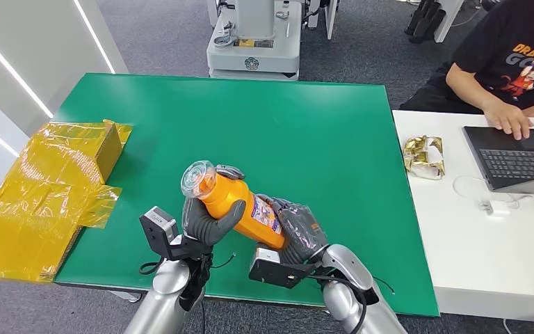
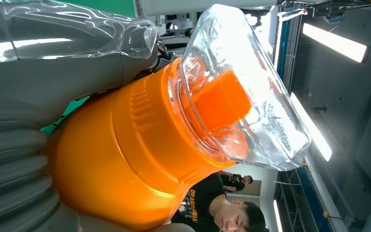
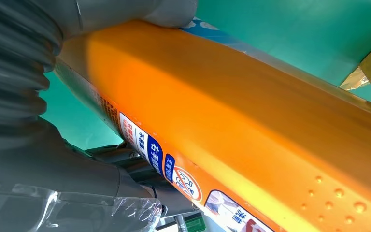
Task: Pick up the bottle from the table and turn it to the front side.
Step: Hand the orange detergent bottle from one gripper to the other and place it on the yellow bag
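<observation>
Currently, progress: we are judging the pick-up as done, since the bottle (image 1: 240, 205) is being carried clear above the green worktop (image 1: 306, 125), tilted, its clear cap (image 1: 198, 179) toward the robot's left.
Left hand: we are seeing the left hand (image 1: 208, 221) wrapping its fingers (image 1: 231, 214) round the bottle's upper part, just below the cap.
Right hand: we are seeing the right hand (image 1: 297, 231) closing round the bottle's base end.
Label: we are noting a printed label (image 1: 266, 216) lying partly toward the head camera; we cannot tell which face counts as the front.
Remaining: we are judging the turn to the front side as unconfirmed.
Surface: we are recording yellow film (image 1: 49, 195) and a yellow box (image 1: 104, 149) at the worktop's left edge.
Room: we are recording a white desk (image 1: 473, 243) alongside, with a laptop (image 1: 518, 156), a gold wrapper (image 1: 423, 154) and a seated person (image 1: 507, 62); another machine (image 1: 254, 42) is standing beyond, on grey carpet.
</observation>
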`<state>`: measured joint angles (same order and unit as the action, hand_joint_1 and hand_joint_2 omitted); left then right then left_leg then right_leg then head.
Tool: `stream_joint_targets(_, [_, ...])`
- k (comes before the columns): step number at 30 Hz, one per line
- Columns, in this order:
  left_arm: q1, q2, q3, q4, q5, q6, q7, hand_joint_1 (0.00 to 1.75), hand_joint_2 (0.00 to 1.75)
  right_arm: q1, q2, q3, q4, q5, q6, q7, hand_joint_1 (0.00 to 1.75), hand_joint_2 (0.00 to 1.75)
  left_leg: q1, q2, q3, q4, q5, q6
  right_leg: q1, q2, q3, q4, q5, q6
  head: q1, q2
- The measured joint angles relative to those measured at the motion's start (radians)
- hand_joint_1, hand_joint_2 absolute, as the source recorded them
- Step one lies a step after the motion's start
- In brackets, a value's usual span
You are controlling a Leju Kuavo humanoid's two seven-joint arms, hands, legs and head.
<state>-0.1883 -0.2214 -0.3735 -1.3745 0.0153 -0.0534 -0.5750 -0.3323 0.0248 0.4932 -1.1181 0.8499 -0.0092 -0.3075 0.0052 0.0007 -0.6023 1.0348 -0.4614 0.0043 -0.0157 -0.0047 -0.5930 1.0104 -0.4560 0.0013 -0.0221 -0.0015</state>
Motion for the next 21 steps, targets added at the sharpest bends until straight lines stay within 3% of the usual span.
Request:
stream_joint_targets(7, [0.0, 0.0, 0.0, 0.0, 0.0, 0.0, 0.0, 1.06, 1.75, 0.0, 0.0, 0.0, 0.0, 0.0, 0.0, 0.0, 1.75, 1.75, 0.0, 0.0, 0.0, 0.0, 0.0, 0.0, 0.0, 0.0, 0.0, 0.0, 0.0, 0.0, 0.0, 0.0])
stream_joint_targets(11, [0.004, -0.002, 0.0, -0.002, 0.006, 0.029, -0.015, 1.75, 1.75, 0.016, 0.008, -0.003, -0.011, -0.034, -0.028, -0.035, 0.0, 1.75, 0.0, 0.0, 0.0, 0.0, 0.0, 0.0, 0.0, 0.0, 0.0, 0.0, 0.0, 0.0, 0.0, 0.0])
stream_joint_targets(14, [0.047, -0.01, 0.0, -0.054, 0.029, 0.154, -0.041, 1.75, 1.75, 0.131, 0.07, -0.032, -0.139, -0.242, -0.222, -0.141, 0.0, 1.75, 0.002, 0.0, -0.001, 0.0, -0.001, -0.001, 0.001, 0.0, 0.0, 0.0, -0.001, -0.001, 0.0, 0.0])
stream_joint_targets(16, [0.079, -0.006, -0.002, -0.099, 0.041, 0.213, -0.035, 1.75, 1.75, 0.193, 0.109, -0.031, -0.253, -0.355, -0.36, -0.114, 0.0, 1.75, 0.003, 0.0, -0.001, -0.001, -0.002, -0.002, 0.002, 0.0, -0.001, 0.0, -0.003, -0.002, -0.001, 0.0])
stream_joint_targets(18, [0.099, 0.0, -0.006, -0.127, 0.049, 0.231, -0.031, 1.75, 1.75, 0.225, 0.122, -0.024, -0.326, -0.385, -0.412, -0.065, 0.0, 1.75, 0.004, 0.0, -0.001, -0.001, -0.003, -0.003, 0.003, -0.001, -0.001, 0.0, -0.004, -0.003, 0.0, 0.0])
stream_joint_targets(21, [0.111, 0.003, -0.01, -0.149, 0.055, 0.241, -0.03, 1.75, 1.75, 0.248, 0.126, -0.025, -0.387, -0.403, -0.431, -0.059, 0.0, 1.75, 0.005, 0.0, -0.001, -0.001, -0.003, -0.003, 0.003, 0.0, -0.001, 0.0, -0.004, -0.004, 0.0, 0.0])
